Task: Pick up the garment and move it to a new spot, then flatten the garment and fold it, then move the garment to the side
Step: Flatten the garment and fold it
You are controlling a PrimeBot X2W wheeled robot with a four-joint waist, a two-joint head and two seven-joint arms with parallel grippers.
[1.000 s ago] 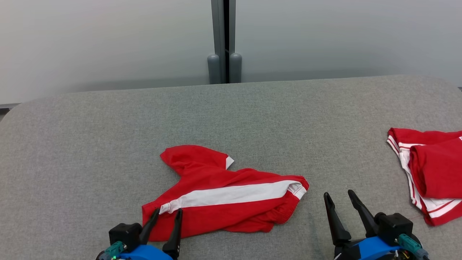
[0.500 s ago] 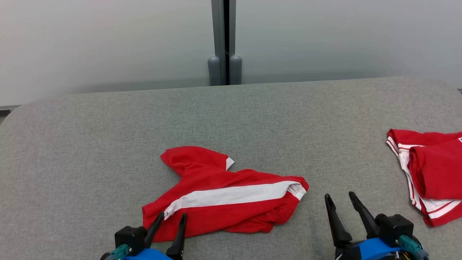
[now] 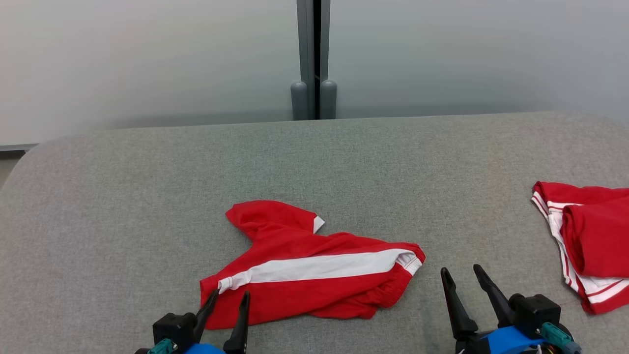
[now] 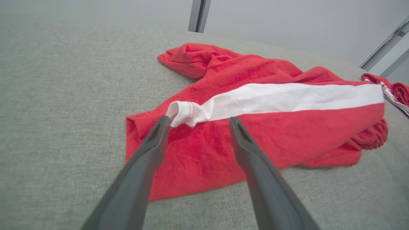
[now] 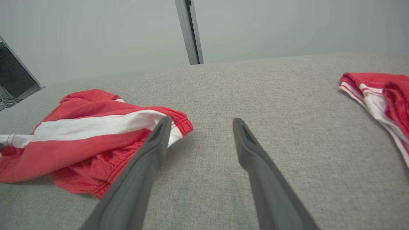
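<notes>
The whole head view has slid a touch, post and far edge alike, so that is the camera shifting and not the things. The red garment (image 3: pixel 314 275) has not really gone anywhere: it lies crumpled and flat on the grey tabletop (image 3: pixel 147 196), near the front edge and left of centre, its white stripe (image 3: pixel 319 265) running across it. The left gripper (image 3: pixel 229 294) sits a shade lower in the view than a second ago, as if eased back toward the robot. Its jaws stay spread wide, holding nothing. I'd say the pick-up has not begun; nothing is pinched or lifted yet.

That gripper comes in low and nearly level with the cloth, tips over the garment's near left corner, one beside the bunched end of the stripe. The right gripper (image 3: pixel 460 269) hovers over bare tabletop just right of the waistband end, also wide and empty, fingers angled up and leftward. A second red garment (image 3: pixel 594 241) lies well apart at the right.
</notes>
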